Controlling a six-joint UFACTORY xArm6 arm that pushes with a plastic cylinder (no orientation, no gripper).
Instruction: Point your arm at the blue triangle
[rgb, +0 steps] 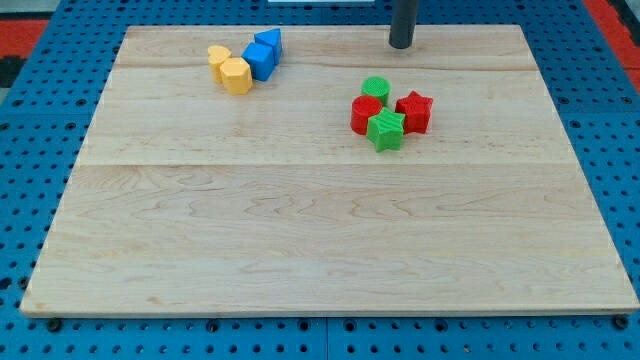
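Observation:
The blue triangle (268, 41) lies near the board's top edge, left of centre. It touches a blue cube (259, 61) just below it. My tip (401, 44) is at the view's top, right of centre, well to the right of the blue triangle and above the red and green cluster. It touches no block.
Two yellow blocks (229, 69) sit left of the blue cube. A cluster right of centre holds a green cylinder (376, 88), a red cylinder (366, 114), a red star (414, 111) and a green star (385, 130). The wooden board (300, 230) lies on a blue perforated table.

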